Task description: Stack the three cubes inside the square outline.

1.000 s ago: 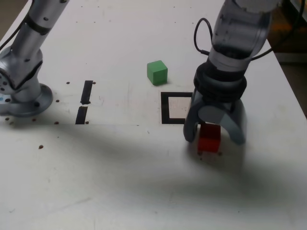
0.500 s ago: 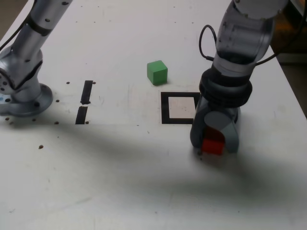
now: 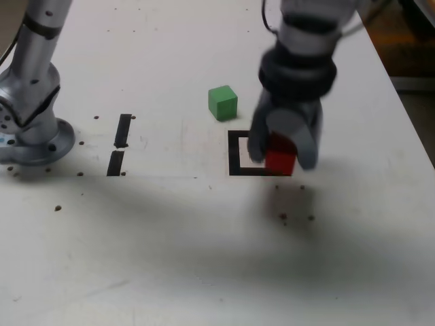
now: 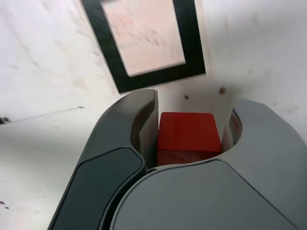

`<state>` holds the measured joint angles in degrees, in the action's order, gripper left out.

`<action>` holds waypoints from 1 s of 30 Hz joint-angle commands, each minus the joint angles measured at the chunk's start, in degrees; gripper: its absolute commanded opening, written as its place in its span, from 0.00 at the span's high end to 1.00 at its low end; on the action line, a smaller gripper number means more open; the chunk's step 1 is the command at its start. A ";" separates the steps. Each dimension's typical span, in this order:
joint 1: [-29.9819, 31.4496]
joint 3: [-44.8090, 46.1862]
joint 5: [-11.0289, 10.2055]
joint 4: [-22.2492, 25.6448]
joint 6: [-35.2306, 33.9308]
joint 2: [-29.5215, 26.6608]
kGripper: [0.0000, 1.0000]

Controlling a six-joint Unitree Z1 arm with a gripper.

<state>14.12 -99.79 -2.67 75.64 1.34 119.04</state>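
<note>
My gripper [image 3: 280, 157] is shut on the red cube [image 3: 280, 158], which hangs lifted off the table over the right side of the square outline [image 3: 235, 153] in the exterior view. The wrist view shows the red cube [image 4: 188, 136] pinched between the grey fingers [image 4: 139, 129], with the square outline [image 4: 148, 40] just beyond it and white table inside. The green cube [image 3: 222, 102] rests on the table just behind the outline. A yellow cube is out of view.
Two short black tape strips [image 3: 119, 144] lie at the exterior view's left. The arm's grey base [image 3: 30, 129] stands at the far left edge. Small dark specks [image 3: 283, 217] dot the table where the red cube had been.
The jaws closed on the red cube on the table, then lifted it and carried it back and to the exterior view's left, over the outline's right side.
</note>
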 commanded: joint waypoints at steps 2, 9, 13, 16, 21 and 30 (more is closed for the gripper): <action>-1.48 1.37 -1.01 0.64 0.06 -2.43 0.75; -5.70 5.89 -2.15 -0.13 0.45 -4.64 0.73; -7.32 8.00 -1.93 -1.03 1.06 -4.36 0.69; -7.84 9.40 -1.55 -2.39 1.32 -3.80 0.66; -8.05 11.26 -0.36 -5.59 1.38 -2.57 0.64; -8.89 13.33 1.37 -8.81 1.38 -1.18 0.54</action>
<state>5.38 -86.74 -1.50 67.13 2.68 117.73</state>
